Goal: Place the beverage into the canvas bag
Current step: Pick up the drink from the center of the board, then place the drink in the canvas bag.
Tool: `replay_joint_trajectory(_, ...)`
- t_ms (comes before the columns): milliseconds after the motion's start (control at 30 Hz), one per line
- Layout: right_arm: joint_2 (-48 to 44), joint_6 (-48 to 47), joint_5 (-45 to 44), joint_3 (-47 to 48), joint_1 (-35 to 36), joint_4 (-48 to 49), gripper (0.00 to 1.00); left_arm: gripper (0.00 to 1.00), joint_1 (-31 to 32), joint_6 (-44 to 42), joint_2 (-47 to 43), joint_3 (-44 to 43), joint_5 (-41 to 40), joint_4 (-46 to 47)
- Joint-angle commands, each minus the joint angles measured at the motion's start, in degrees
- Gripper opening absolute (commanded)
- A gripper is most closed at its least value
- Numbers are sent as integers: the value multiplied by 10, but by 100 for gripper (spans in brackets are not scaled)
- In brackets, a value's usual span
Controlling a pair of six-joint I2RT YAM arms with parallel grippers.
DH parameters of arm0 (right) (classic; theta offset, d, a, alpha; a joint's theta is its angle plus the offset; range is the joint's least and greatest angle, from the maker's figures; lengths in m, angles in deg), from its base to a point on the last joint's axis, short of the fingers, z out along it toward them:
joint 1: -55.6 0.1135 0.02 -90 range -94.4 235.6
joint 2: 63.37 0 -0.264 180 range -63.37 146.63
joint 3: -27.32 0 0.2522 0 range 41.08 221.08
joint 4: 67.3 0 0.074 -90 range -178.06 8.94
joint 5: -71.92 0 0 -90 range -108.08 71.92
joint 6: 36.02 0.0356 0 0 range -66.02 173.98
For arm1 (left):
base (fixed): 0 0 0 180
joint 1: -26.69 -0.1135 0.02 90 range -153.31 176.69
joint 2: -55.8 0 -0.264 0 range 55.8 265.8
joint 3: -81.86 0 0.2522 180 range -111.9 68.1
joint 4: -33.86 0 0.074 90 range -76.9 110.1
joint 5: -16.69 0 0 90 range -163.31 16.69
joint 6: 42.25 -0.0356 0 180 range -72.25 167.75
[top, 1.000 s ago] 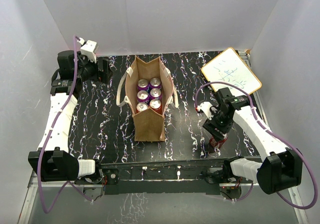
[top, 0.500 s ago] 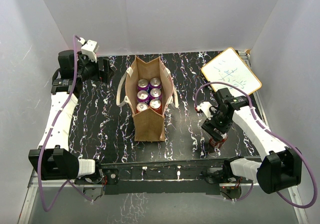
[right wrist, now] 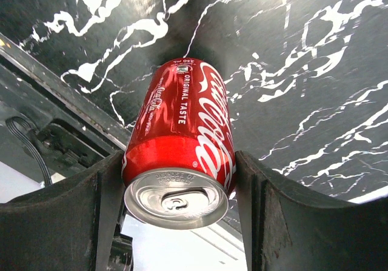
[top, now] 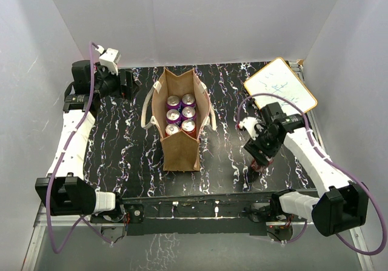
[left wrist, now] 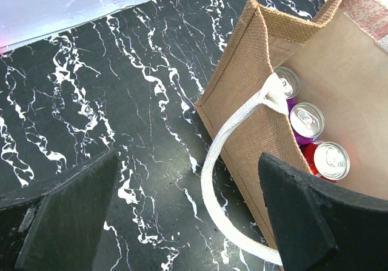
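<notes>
Right pincer (right wrist: 180, 183) grips the red can (right wrist: 185, 125); canvas bag (top: 180, 153) holds six cans (top: 181, 113).

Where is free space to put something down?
Bare tabletop lies between the left arm and the canvas bag, and between the bag and the right claw holding the red can. The bag's inside is crowded with cans.

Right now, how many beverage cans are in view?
7. Six cans stand in the canvas bag, two columns of three; one Coca-Cola can is gripped by the right end effector, right of the bag. More may hide underneath.
</notes>
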Motion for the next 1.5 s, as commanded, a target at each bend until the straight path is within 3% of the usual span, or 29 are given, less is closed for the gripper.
replay_joint_trajectory(0, 4, 30, 36, 130, -1, 35, 18, 97, -4, 10, 5, -13, 18, 14)
replay_joint_trajectory(167, 63, 89, 65, 275, 0, 43, 9, 97, -4, 11, 9, -14, 23, 16)
replay_joint_trajectory(333, 130, 157, 85, 436, 13, 56, 8, 97, -4, 13, 8, -13, 26, 17)
replay_joint_trajectory(700, 259, 197, 60, 725, 143, 58, 8, 97, -4, 9, 4, -11, 24, 16)
replay_joint_trajectory(967, 296, 154, 69, 744, 264, 42, 8, 97, -4, 3, -5, -9, 21, 12)
replay_joint_trajectory(1133, 334, 139, 126, 769, 285, 4, 8, 97, -4, -5, -17, -3, 22, 7)
replay_joint_trajectory(1467, 391, 123, 130, 750, 304, -39, 8, 97, -4, -19, -42, 13, 18, -3)
